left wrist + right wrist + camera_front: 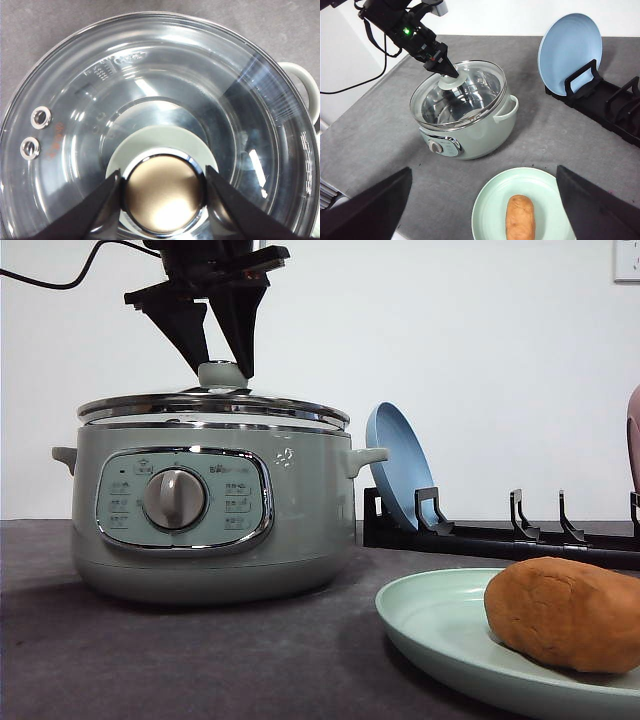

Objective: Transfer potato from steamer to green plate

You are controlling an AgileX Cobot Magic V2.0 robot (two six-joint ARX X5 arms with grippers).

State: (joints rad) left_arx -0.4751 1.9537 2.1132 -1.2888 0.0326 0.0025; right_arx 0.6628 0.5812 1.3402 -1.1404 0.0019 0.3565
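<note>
Potato (520,217): firm, light, matte; grasp across its middle. Resting on green plate (490,200). Left gripper (222,368) straddling lid knob (163,192), contact unclear. Right gripper (482,210) apart.

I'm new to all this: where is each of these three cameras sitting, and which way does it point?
Front view: low at table height, facing forward at the steamer; the left gripper hangs over its lid knob.
Left wrist view: on the left arm, looking straight down through the glass lid; dark fingertips flank the knob.
Right wrist view: high on the right arm, overlooking the table; its fingers frame the potato on the green plate.
Shared: all show the steamer.
</note>
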